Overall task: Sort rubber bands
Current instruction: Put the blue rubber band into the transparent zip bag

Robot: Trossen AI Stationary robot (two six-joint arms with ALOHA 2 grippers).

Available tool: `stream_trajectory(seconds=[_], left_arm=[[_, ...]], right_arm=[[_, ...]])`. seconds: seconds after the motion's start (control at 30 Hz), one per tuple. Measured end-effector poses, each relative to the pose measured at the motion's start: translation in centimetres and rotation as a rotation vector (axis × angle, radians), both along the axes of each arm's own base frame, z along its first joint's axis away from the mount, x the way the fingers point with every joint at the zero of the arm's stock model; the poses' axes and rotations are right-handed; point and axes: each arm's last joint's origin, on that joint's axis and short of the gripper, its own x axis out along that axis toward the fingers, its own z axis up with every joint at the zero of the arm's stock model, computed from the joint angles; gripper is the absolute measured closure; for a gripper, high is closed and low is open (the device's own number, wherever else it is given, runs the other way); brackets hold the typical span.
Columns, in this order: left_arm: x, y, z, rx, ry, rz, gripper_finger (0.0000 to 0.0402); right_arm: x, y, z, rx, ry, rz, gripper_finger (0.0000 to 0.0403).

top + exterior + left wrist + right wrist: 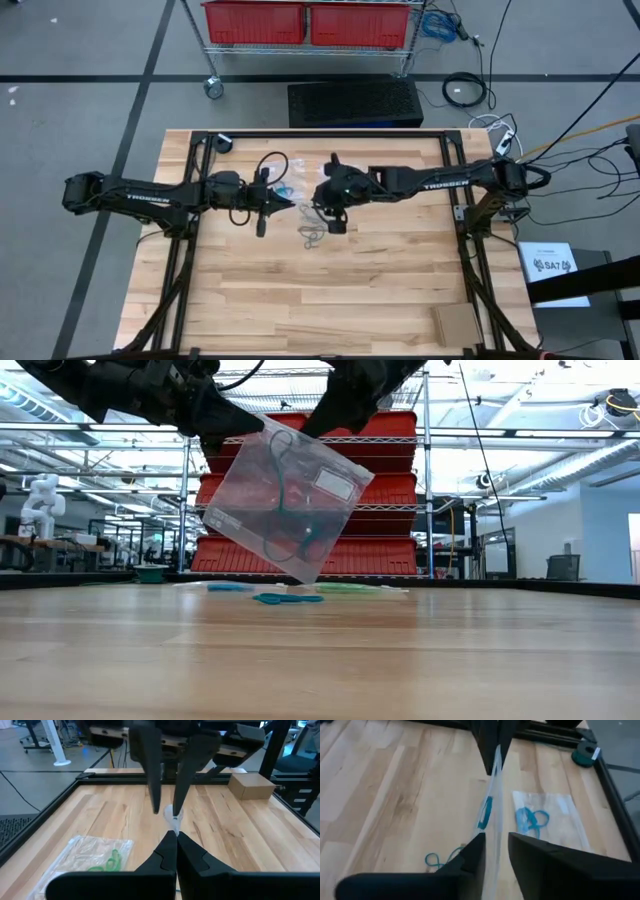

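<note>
A clear bag (287, 497) is held above the table (320, 660), tilted, dark rubber bands (290, 525) inside. The left gripper (170, 836) is clamped together on one top corner. The right gripper (496, 840) straddles the bag's edge, fingers slightly apart. Loose blue bands (288, 598) lie on the table below.

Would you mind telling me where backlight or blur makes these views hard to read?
Low view: bright room behind leaves both arms silhouetted, clear bag see-through. Left wrist view: left hand near-black. Right wrist view: bag edge-on, soft.
</note>
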Motion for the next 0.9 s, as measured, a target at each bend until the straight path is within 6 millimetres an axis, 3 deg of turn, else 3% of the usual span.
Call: stream_trajectory(seconds=[0.23, 0.57, 0.7, 0.9], left_arm=[[0.0, 0.0, 0.0, -0.002, -0.004, 0.001, 0.0401], [0.0, 0.0, 0.0, -0.001, -0.005, 0.004, 0.0401], [0.0, 0.0, 0.0, -0.001, -0.004, 0.004, 0.0401], [0.0, 0.0, 0.0, 0.001, -0.004, 0.011, 0.0401]], right_arm=[[0.1, -0.1, -0.6, -0.02, 0.038, -0.015, 0.0398], [0.3, -1.2, -0.8, 0.025, 0.021, -0.084, 0.0357], [0.5, -0.8, -0.9, 0.08, 0.017, -0.01, 0.0328], [1.5, -0.7, -2.1, 0.128, 0.012, 0.063, 0.0341]])
